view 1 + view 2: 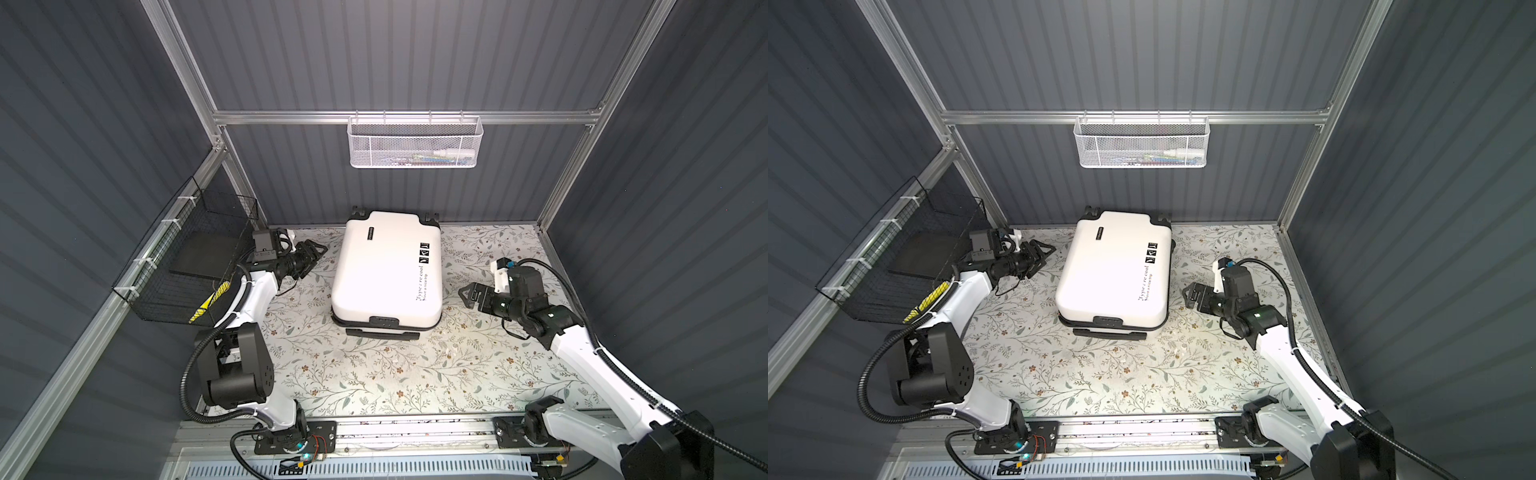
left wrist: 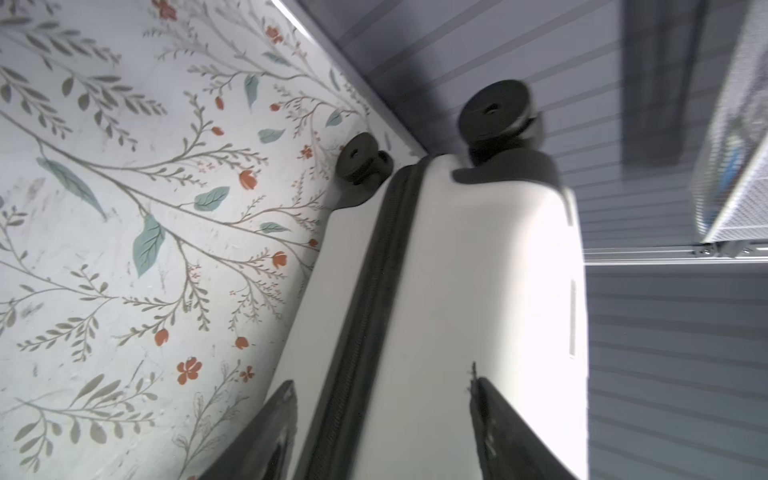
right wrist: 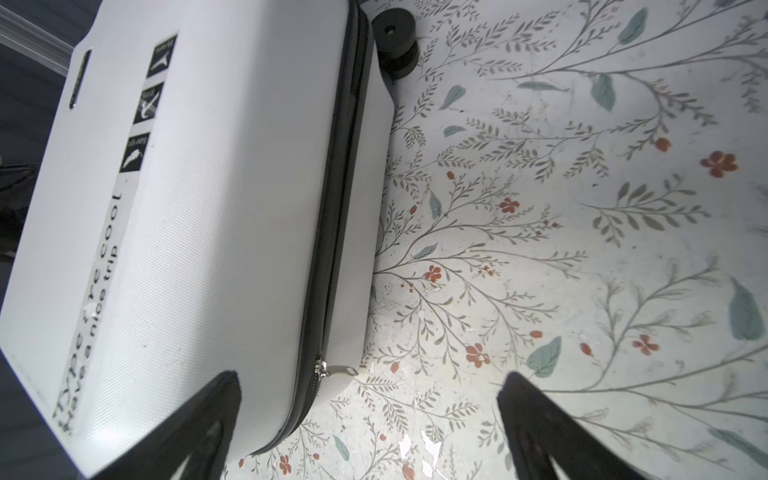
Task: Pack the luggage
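Lying flat and zipped shut in both top views, the small white hard-shell suitcase sat at the centre of the frame on the floral-patterned desk. Its black wheels pointed toward the grey back wall and its black handle toward the lower edge. Left of centre, the left pincer hung just beside the shell without touching it. Right of centre, the right pincer faced the opposite side, also apart from it. A white mesh wire basket hung on the rail in the upper middle, and a black wire basket was fixed at the left.

The left wrist view looked along the suitcase toward two black wheels. The left pincer was spread, with nothing pinched between its fingers.

The right wrist view showed the printed face of the suitcase, with black script, three square icons and a silver zipper pull at its seam. The right pincer was spread wide over the desk and the shell's corner, holding nothing.
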Available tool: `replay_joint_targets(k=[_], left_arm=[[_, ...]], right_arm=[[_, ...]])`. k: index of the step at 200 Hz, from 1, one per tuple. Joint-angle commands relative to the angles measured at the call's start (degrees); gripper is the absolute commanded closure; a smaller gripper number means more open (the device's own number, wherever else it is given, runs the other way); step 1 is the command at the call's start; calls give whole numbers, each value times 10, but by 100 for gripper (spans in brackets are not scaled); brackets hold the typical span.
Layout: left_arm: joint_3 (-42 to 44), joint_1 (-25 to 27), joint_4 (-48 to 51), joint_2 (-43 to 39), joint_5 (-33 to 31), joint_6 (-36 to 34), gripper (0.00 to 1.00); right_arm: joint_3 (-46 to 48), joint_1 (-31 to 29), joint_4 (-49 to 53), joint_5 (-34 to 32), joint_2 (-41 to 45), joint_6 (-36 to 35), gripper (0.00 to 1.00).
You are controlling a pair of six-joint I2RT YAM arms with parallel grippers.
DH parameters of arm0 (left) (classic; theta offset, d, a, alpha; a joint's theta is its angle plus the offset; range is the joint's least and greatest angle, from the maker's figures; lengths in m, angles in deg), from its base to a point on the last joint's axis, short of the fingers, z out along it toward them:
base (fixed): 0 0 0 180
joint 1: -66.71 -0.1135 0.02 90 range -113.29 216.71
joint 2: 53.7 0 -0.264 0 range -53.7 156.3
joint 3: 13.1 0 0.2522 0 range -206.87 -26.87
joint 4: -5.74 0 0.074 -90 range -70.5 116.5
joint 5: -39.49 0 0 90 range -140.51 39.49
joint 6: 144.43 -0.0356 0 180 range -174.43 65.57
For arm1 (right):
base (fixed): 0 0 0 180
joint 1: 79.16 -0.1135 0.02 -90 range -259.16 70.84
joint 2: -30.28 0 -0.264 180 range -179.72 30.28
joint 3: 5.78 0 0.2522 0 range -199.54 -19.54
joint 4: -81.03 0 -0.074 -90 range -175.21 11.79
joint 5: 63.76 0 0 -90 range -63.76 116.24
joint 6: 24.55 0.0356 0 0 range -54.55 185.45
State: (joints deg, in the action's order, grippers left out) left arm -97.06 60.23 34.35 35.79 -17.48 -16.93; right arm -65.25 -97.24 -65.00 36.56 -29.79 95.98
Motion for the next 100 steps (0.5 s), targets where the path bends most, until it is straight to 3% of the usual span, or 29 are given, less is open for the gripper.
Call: replay_joint_targets(k=[1,51,77,100], left_arm=[[-15,-3,31,-42,8,2,30],[40,3,62,-149,32,20,26],[71,19,91,-223,32,32,24],[83,64,123,-278,4,37,22]], right_arm=[[24,2,13,-27,8,-10,1],[86,2,-50,20,26,-29,1],[122,2,-103,83,27,-36,4],[159,-2,-171,147,18,-26,10]])
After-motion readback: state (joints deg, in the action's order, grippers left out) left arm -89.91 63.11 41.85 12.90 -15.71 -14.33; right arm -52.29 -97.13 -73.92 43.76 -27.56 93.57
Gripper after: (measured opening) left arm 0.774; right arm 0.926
